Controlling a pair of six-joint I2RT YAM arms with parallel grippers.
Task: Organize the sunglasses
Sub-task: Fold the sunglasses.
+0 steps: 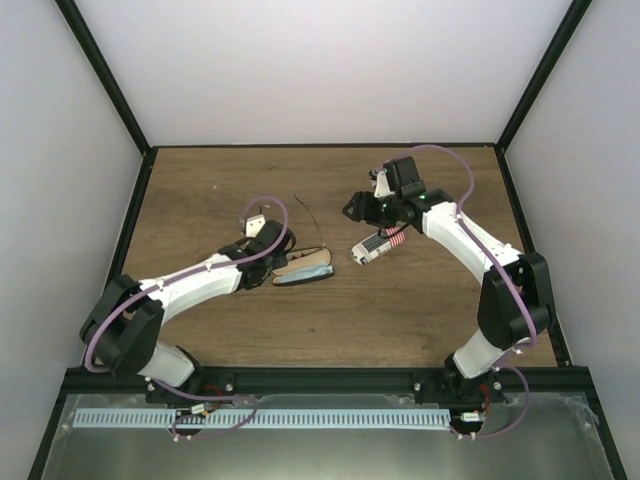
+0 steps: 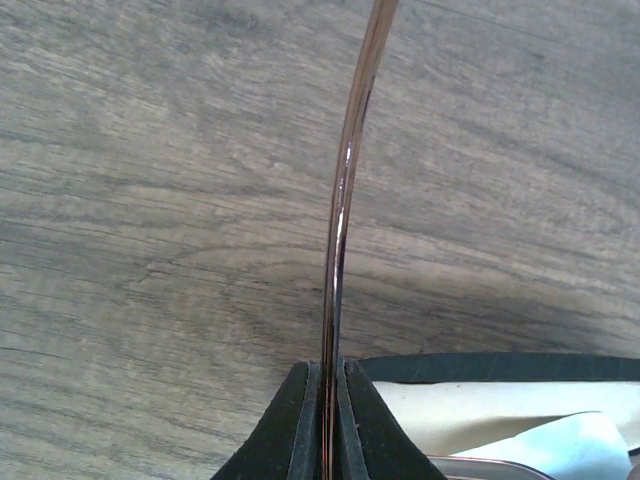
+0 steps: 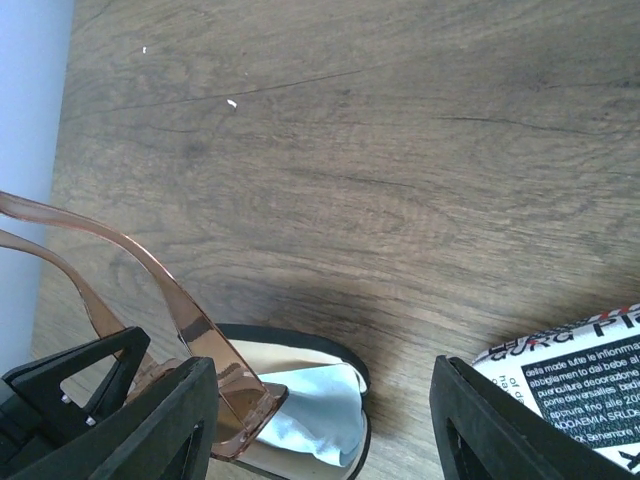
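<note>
Top, left-wrist and right-wrist views of the wooden table (image 1: 430, 320). The left gripper (image 1: 280, 255) (image 2: 327, 372) has its jaws pressed together, pinching one thin reddish-brown temple of the sunglasses (image 1: 309, 218) (image 2: 340, 220) (image 3: 150, 270); the temple rises from between the black fingers (image 2: 295, 420) and curves away over bare wood.

In the right-wrist view both amber-brown temples slant in from the left, and their hinge end hangs over the near edge of the open case (image 1: 318, 262) (image 2: 500, 366) (image 3: 300, 334); whether it touches the case cannot be told. The case lies at mid-table just beside the left gripper, dark-rimmed and cream-lined, with a light blue cloth (image 1: 300, 279) (image 2: 545, 445) (image 3: 320, 405) bunched inside, filling much of the hollow beneath the sunglasses.

The right gripper (image 1: 364, 212) (image 3: 322, 372) has its jaws spread wide with nothing between them; it faces the open case from the right. A printed case (image 1: 378, 246) (image 3: 580, 370), striped from above and bearing newsprint lettering up close, lies just beside the right finger (image 3: 520, 430), between the right arm and the open case. Small white specks (image 3: 232, 102) dot the wood farther off.
</note>
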